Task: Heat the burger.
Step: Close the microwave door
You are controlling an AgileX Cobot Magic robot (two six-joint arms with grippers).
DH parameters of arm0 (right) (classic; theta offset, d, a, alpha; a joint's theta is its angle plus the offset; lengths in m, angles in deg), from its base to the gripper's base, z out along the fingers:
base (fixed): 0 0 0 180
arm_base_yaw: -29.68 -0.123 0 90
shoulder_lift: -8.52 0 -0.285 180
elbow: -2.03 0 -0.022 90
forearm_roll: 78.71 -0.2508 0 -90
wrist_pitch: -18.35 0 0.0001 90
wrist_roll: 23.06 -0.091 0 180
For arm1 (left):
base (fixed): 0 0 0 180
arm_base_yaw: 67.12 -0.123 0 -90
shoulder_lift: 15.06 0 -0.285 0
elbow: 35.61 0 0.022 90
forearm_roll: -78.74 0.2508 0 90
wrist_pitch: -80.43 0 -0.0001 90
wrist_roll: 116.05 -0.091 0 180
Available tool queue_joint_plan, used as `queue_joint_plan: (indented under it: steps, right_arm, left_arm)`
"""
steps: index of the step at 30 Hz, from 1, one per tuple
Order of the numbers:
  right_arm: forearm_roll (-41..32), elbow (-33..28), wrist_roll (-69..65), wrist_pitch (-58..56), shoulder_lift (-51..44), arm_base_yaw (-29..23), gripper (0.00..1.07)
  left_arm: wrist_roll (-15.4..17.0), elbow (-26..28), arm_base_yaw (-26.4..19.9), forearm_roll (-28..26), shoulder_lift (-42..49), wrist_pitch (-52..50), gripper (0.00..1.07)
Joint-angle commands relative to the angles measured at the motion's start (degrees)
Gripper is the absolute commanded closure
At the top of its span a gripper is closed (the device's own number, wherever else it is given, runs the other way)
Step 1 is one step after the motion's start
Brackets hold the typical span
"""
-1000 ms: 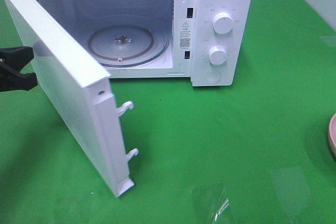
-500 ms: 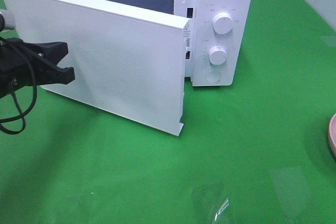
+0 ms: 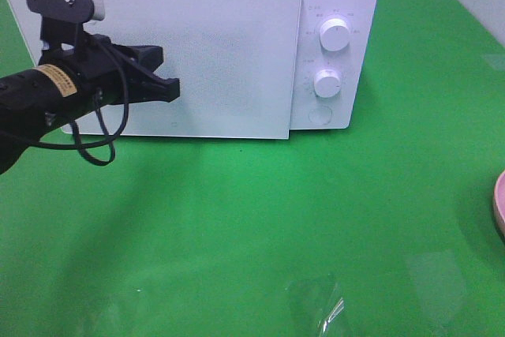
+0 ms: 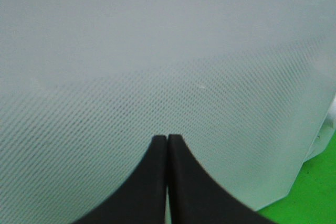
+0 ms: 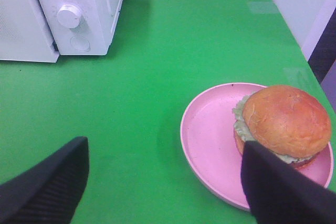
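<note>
The burger (image 5: pixel 283 121), with a glossy brown bun and green lettuce, sits off-centre on a pink plate (image 5: pixel 210 140) in the right wrist view. My right gripper (image 5: pixel 163 182) is out of view. In the exterior view only the plate's rim (image 3: pixel 499 207) shows at the right edge and the burger is out of frame. The white microwave (image 3: pixel 335 5) has its door (image 3: pixel 229 61) closed flat. My left gripper (image 3: pixel 173 89) is shut, tips against the door (image 4: pixel 168 66), fingertips (image 4: pixel 160 142) together.
Two round knobs (image 3: pixel 334 37) and a round button sit on the microwave's control panel at its right. A green cloth (image 3: pixel 316 219) covers the table. A piece of clear film (image 3: pixel 316 305) lies near the front edge. A light wall borders the table's right side.
The microwave door has swung from wide open to closed. My left gripper followed it, moving right and toward the oven with its tips on the door. The right side is unchanged.
</note>
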Motion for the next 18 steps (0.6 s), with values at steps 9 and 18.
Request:
queue_joint_plan:
  steps: [9, 18]
  right_arm:
    - [-0.11, 0.0, -0.17, 0.4, -1.55, 0.29, 0.32]
    - [-0.11, 0.0, -0.17, 0.4, -1.55, 0.29, 0.32]
  left_arm:
    - [-2.29, 12.15, 5.1, -4.3, -6.07, 6.25, 1.07]
    - [-3.55, 20.86, 8.02, -8.59, -10.83, 9.22, 1.07]
